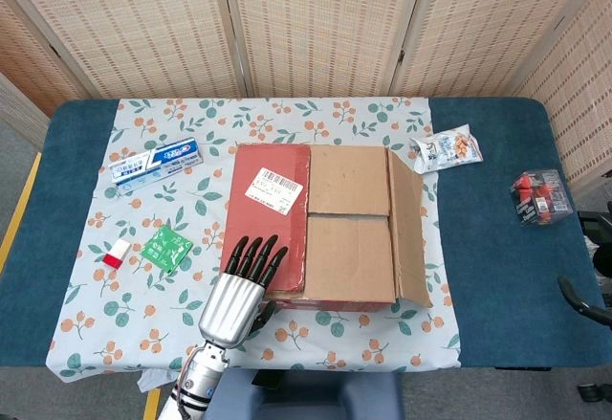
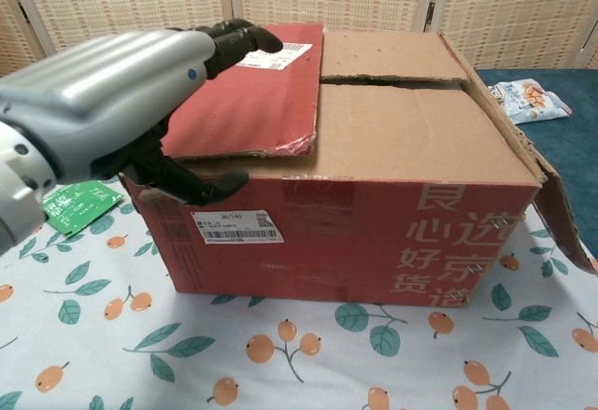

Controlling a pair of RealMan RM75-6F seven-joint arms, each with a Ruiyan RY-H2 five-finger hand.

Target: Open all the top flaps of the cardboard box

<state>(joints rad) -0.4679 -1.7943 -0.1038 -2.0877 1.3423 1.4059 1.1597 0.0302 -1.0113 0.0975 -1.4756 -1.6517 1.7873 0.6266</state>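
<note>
The cardboard box (image 1: 349,248) stands mid-table on the flowered cloth. Its red left flap (image 1: 268,210) with a white label lies nearly flat, its front edge slightly raised in the chest view (image 2: 252,92). Two brown inner flaps (image 1: 349,219) lie closed. The right flap (image 1: 409,229) is folded out and hangs down the side (image 2: 551,195). My left hand (image 1: 237,296) is at the box's front-left corner, fingers (image 2: 238,36) stretched over the red flap, thumb (image 2: 210,186) against the front wall just under the flap's edge. The right hand is partly in sight at the far right edge of the head view.
A toothpaste box (image 1: 155,164), a green packet (image 1: 164,247) and a small eraser (image 1: 116,254) lie left of the box. A snack packet (image 1: 446,148) and a red-filled pack (image 1: 540,196) lie to the right. Woven screens stand behind the table.
</note>
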